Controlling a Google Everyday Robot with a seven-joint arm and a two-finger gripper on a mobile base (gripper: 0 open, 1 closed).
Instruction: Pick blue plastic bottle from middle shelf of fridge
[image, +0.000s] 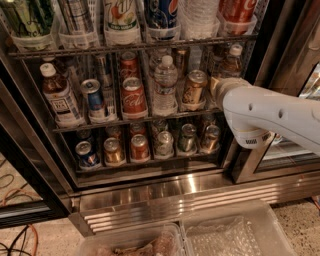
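Though mostly hidden, end effector (216, 89) reaches middle shelf (125, 120).

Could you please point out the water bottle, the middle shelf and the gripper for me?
water bottle (165, 90), camera view, on its clear ribbed body.
middle shelf (145, 118), camera view, on its front wire edge.
gripper (218, 88), camera view, on its pale tip at the middle shelf's right end.
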